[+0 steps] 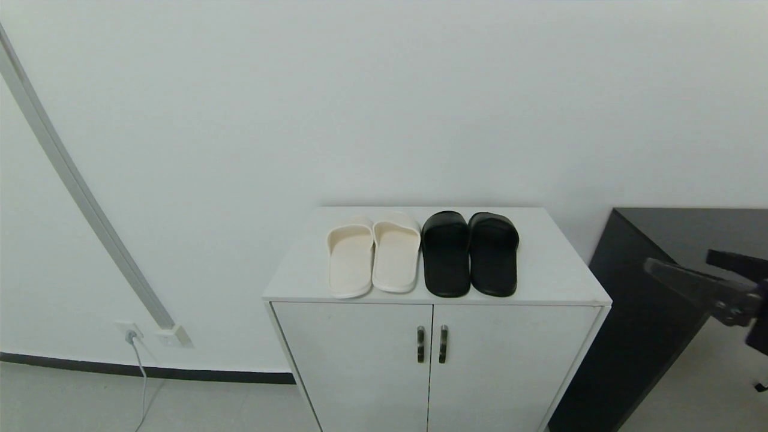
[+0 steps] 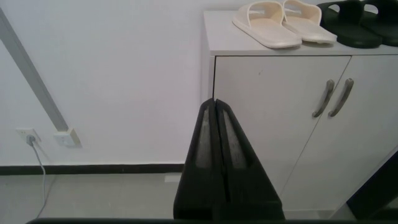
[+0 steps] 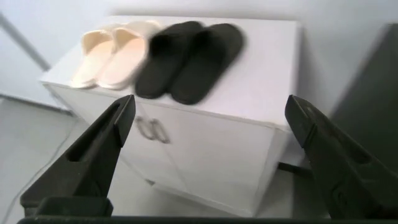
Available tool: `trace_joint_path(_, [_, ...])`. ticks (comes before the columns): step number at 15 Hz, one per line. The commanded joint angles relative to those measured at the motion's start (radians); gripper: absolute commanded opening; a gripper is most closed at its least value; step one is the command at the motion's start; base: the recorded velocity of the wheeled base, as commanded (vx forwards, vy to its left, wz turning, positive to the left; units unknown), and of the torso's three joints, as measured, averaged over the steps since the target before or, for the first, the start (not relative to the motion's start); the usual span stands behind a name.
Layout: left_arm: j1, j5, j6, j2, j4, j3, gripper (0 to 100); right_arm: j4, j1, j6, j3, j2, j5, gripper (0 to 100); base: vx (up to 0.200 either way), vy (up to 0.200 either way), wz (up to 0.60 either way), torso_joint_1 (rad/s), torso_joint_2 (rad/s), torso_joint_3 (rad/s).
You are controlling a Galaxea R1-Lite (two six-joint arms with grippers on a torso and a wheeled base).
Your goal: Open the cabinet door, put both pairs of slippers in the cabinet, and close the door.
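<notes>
Fingers pressed together on your left gripper, spread wide and empty on your right gripper, you've nothing done yet: the cabinet doors are closed, and the white slippers and black slippers sit at the cabinet top's front edge.

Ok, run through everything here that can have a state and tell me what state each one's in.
Left cabinet door: shut.
Right cabinet door: shut.
White slippers: soles down on the cabinet top, not yet inside.
Black slippers: soles down on the cabinet top, beside the white pair.
Left gripper: shut, empty.
Right gripper: open, empty.
Wall socket: cable plugged in.
</notes>
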Motion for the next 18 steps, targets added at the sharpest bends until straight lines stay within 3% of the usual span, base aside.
trace_joint_path(1, [0.000,0.000,0.000,0.001,0.000,0.000,0,-0.035,0.109,0.035,-0.119,0.227,-0.100,100,0.000,0.000,0.00,0.000,0.00,0.000])
trace_joint_path(4, [0.000,-0.001,0.003,0.001,0.000,0.000,0,-0.088,0.141,0.057,-0.270,0.447,-0.214,100,0.000,0.000,0.00,0.000,0.00,0.000])
trace_joint_path(10, [0.000,-0.001,0.003,0.001,0.000,0.000,0,-0.150,0.105,0.073,-0.550,0.800,-0.298,100,0.000,0.000,0.00,0.000,0.00,0.000])
trace_joint_path(18, [0.000,-0.001,0.003,0.001,0.000,0.000,0,-0.196,0.028,0.078,-0.653,1.000,-0.300,100,0.000,0.000,0.00,0.000,0.00,0.000])
